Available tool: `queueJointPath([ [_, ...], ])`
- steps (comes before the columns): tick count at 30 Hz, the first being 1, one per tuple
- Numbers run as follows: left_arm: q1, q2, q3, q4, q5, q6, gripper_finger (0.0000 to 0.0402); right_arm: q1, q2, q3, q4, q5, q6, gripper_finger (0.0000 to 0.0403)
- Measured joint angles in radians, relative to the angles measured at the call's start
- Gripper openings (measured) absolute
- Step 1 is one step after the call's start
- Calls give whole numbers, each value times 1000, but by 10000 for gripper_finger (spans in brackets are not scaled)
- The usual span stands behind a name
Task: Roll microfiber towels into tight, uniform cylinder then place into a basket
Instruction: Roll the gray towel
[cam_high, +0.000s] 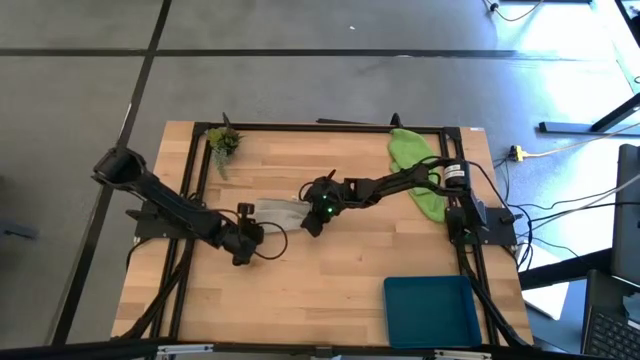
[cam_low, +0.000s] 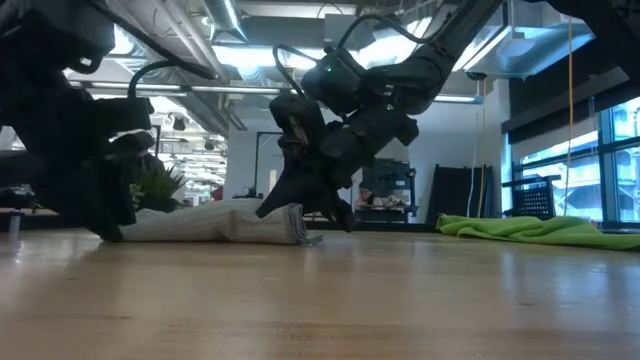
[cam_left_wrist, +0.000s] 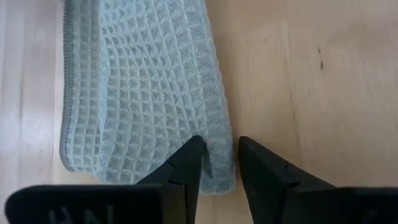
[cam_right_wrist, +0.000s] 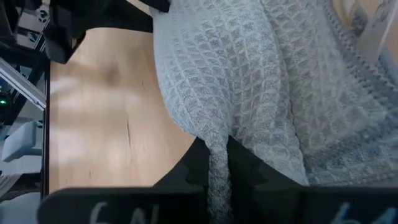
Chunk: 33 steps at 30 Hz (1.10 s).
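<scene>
Right tool (cam_right_wrist: 217, 163) pinches waffle-textured pale grey towel (cam_right_wrist: 249, 81).

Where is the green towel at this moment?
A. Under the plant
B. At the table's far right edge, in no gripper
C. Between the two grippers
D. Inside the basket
B: the green towel lies crumpled by the table's far right edge, apart from both grippers; the basket holds nothing green, and the grey towel is the one between the arms.

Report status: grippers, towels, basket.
Left gripper and right gripper both pinching the grey towel. Green towel unrolled. Basket empty. Nothing in the way.
</scene>
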Motion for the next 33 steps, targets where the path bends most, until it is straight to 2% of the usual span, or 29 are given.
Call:
queueJointPath([
  [3, 1, 7, 1, 0, 3, -24, 78, 0, 0, 1, -16, 31, -1, 26],
  [8, 3, -5, 1, -4, 8, -24, 9, 1, -2, 3, -73, 83, -3, 26],
  [18, 61, -60, 115, -133, 145, 29, 1, 3, -1, 5, -129, 99, -3, 27],
  [26, 224, -69, 192, -195, 310, 29, 0, 13, 18, 5, -129, 101, -3, 27],
  [33, 359, -70, 249, -257, 368, 10, 0, 13, 21, 4, -130, 101, -7, 27],
])
